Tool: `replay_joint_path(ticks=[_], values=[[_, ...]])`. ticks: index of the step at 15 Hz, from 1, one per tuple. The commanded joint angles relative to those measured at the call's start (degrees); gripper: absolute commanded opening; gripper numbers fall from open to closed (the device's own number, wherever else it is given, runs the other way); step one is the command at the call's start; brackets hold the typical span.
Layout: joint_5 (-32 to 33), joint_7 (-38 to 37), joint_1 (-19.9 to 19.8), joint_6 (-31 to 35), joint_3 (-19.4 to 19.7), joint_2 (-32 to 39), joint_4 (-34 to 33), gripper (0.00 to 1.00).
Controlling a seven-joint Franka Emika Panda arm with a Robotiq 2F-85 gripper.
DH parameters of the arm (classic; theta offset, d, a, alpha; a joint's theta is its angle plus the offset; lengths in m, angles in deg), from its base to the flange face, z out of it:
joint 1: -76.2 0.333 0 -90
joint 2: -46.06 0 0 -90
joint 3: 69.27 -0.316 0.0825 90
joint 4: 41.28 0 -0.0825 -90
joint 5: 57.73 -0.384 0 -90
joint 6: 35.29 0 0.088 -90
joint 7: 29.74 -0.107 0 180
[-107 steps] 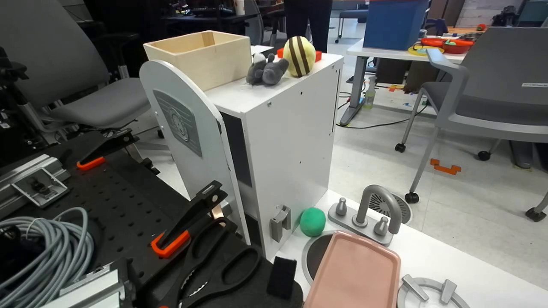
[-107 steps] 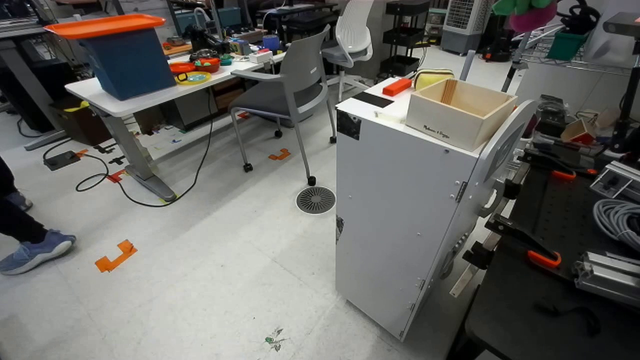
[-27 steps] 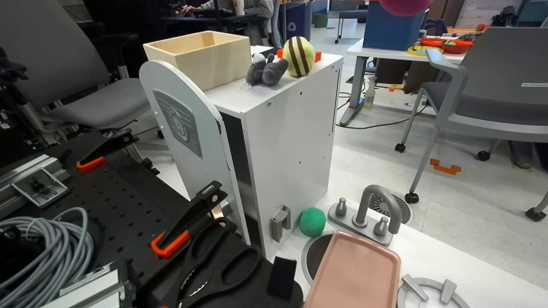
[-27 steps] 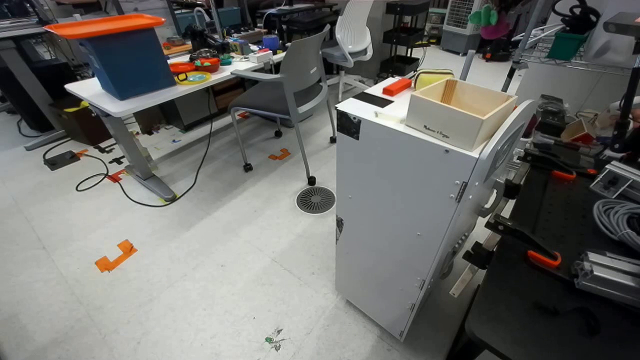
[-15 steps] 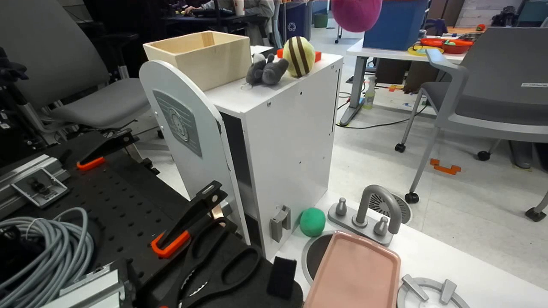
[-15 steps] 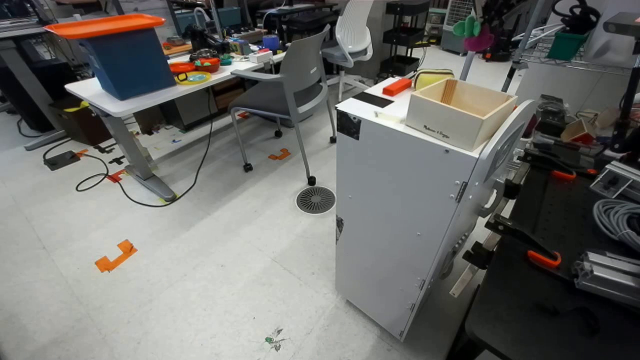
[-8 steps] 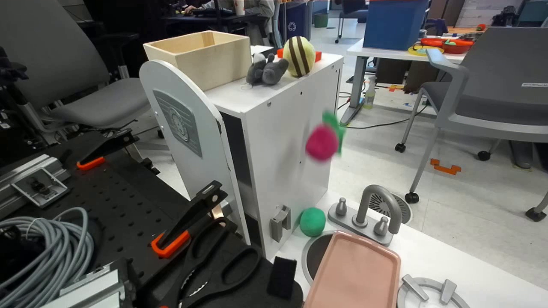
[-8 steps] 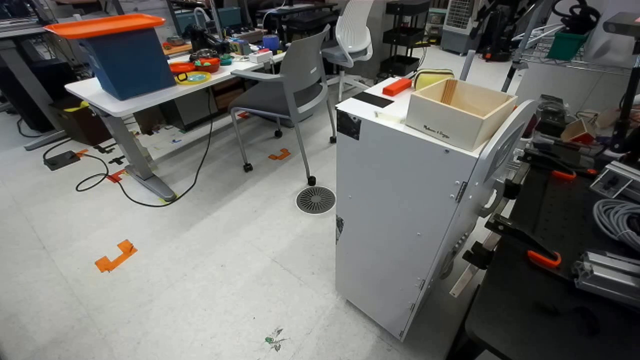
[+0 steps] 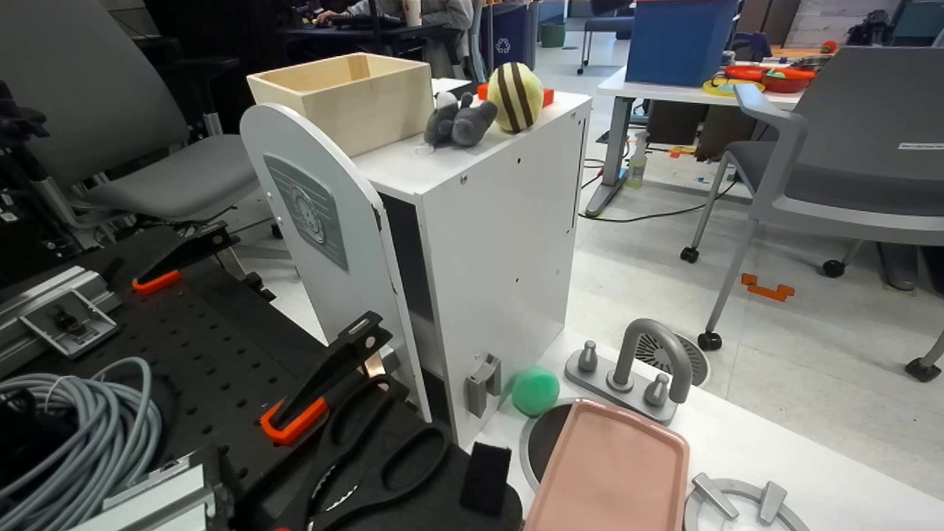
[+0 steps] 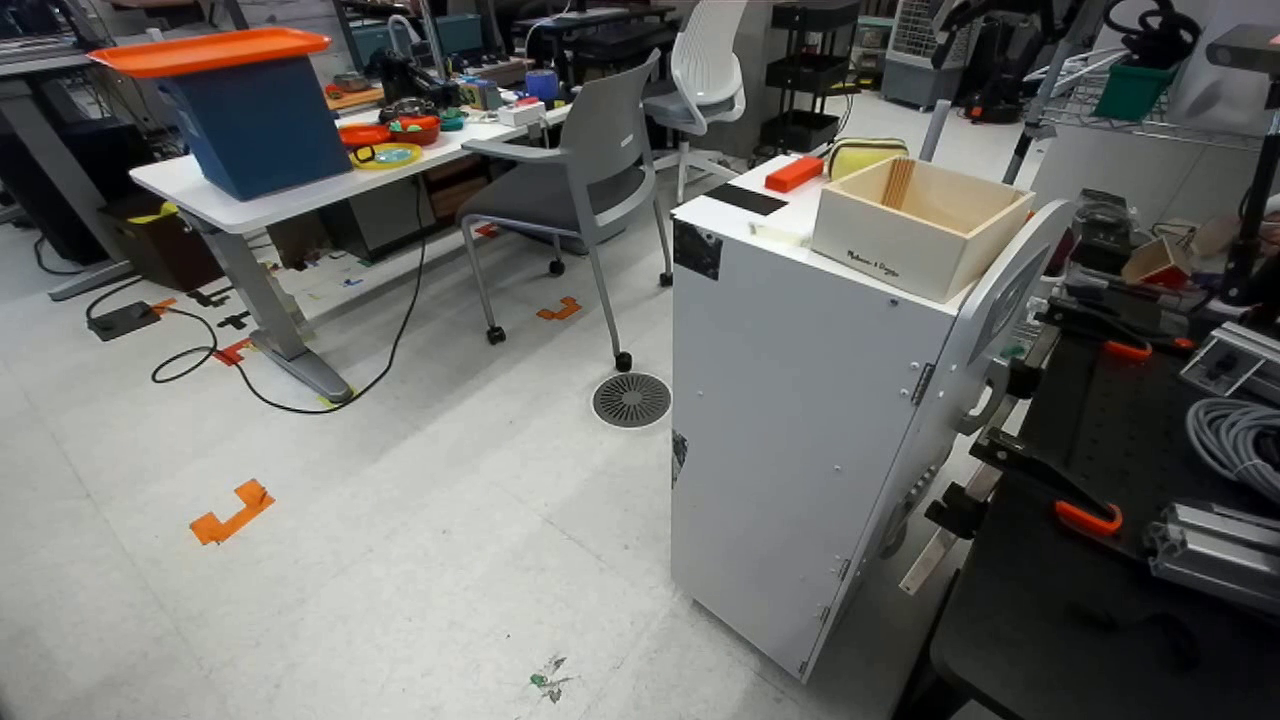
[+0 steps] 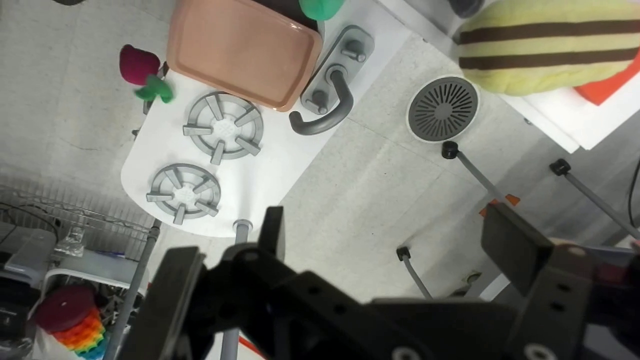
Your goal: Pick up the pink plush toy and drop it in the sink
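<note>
The claw is standing apart, no longer gripping; the pink toy is showing past the tray (maybe falling). It's probably missing the sink.

Printed in small dark script on the outer wall of the wooden box, near its lower edge, in an exterior view: the brand name "Melissa & Doug". Shown in white on the dark blue bin in the background of an exterior view: the triangular recycling sign. Fixed across the backrest of the grey chair at the right of an exterior view: a white label, any print too small to read.
</note>
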Motion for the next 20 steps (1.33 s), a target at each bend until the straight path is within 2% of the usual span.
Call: replay_joint_path(ticks=[1, 6, 11, 13, 14, 20], values=[[-0.14, -0.05, 0.69, -1.49, 0.52, -1.42, 0.61, 1.0], [-0.34, 0.73, 1.31, -1.98, -0.08, -1.24, 1.02, 1.0], [-0.11, 5.31, 3.69, -2.27, -1.92, -2.46, 2.07, 1.0], [-2.71, 8.74, 4.5, -2.09, -2.82, -2.95, 2.33, 1.0], [-0.43, 5.37, 4.01, -0.84, -2.08, -0.59, 1.34, 1.0], [-1.16, 7.32, 4.45, -0.86, -2.77, -1.36, 1.65, 1.0]])
